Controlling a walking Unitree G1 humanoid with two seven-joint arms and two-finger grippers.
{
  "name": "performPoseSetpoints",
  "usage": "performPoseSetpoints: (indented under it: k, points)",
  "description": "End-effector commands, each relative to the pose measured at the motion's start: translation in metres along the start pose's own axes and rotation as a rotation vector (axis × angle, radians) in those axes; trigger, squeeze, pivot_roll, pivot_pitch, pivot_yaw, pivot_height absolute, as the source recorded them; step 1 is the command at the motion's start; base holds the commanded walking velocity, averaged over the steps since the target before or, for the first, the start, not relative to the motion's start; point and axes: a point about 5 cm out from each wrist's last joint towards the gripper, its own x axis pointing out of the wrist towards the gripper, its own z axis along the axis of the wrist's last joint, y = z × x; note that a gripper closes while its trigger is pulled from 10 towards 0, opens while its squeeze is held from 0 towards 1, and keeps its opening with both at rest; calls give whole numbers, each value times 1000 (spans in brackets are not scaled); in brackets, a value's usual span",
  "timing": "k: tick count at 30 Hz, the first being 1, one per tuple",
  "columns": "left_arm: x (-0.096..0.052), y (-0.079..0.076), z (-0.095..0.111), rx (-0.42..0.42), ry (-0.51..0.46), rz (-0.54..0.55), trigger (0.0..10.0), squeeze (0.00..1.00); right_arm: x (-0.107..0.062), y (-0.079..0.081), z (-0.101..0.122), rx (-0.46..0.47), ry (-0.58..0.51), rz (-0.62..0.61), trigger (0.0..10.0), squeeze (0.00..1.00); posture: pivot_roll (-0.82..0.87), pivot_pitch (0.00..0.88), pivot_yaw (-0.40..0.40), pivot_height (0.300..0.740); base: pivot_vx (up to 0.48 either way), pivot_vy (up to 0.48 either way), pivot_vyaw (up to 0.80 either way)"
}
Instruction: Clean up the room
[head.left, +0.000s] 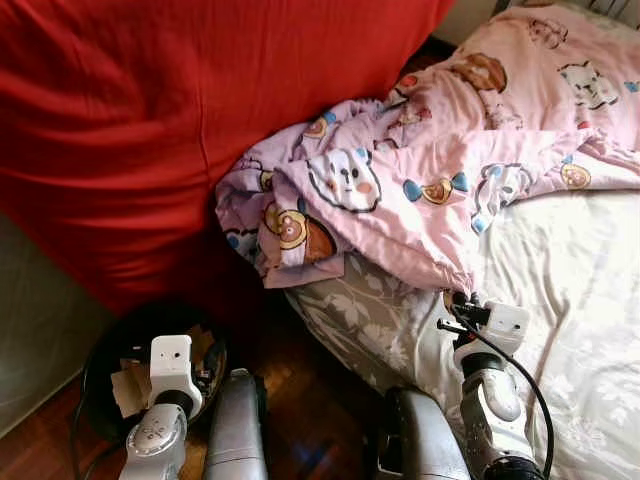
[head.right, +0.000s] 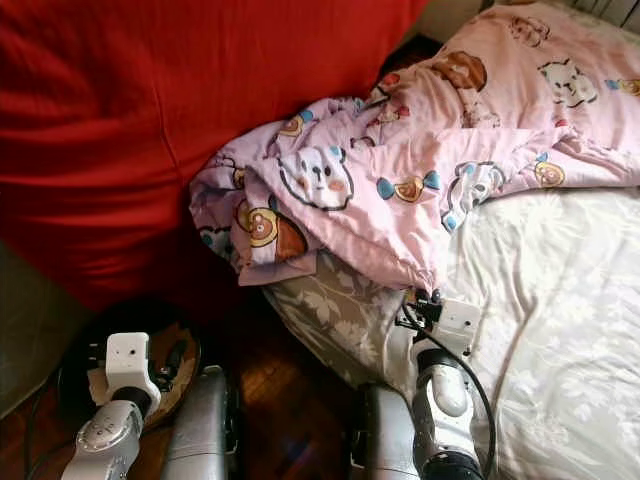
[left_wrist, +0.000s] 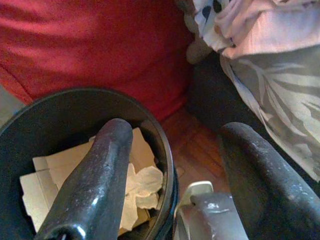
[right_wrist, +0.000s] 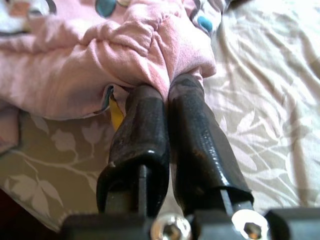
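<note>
The pink cartoon-print blanket (head.left: 430, 170) lies bunched on the bed (head.left: 560, 300), its lower corner pinched between the closed fingers of the right pincer (right_wrist: 167, 92). The left pincer (left_wrist: 170, 150) is spread wide above a black bin (left_wrist: 165, 165) of crumpled paper (left_wrist: 142, 187), beside the red cover (head.left: 150, 130).

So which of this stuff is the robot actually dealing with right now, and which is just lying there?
In use:
- pink cartoon blanket, its corner pinched by the right gripper

Just there:
- floral bed sheet beneath the blanket
- red cover
- black bin with paper scraps, under the open left gripper
- wooden floor
</note>
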Motion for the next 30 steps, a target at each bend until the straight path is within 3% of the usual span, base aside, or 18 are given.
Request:
performPoseSetpoints:
  k: [1,8,12,20,30]
  points:
    - [-4,6,-10,5,34,17,10000,0,-4,-5,-3,13,20,-29,10000,0,62,165,-7,630,0,0,0]
    - [-4,10,-27,8,95,49,10000,0,-2,-1,-5,11,33,-38,10000,0,53,148,-2,670,0,0,0]
    - [-8,12,-37,19,136,55,10000,0,-2,-7,-1,4,9,-74,10000,0,52,135,-2,690,0,0,0]
    - [-28,25,-67,31,258,88,10000,0,-1,-11,3,-8,-3,-82,10000,0,54,116,-5,740,0,0,0]
    - [-46,27,-93,16,386,130,10000,0,0,-12,4,-26,-1,-86,10000,0,55,103,-11,740,0,0,0]
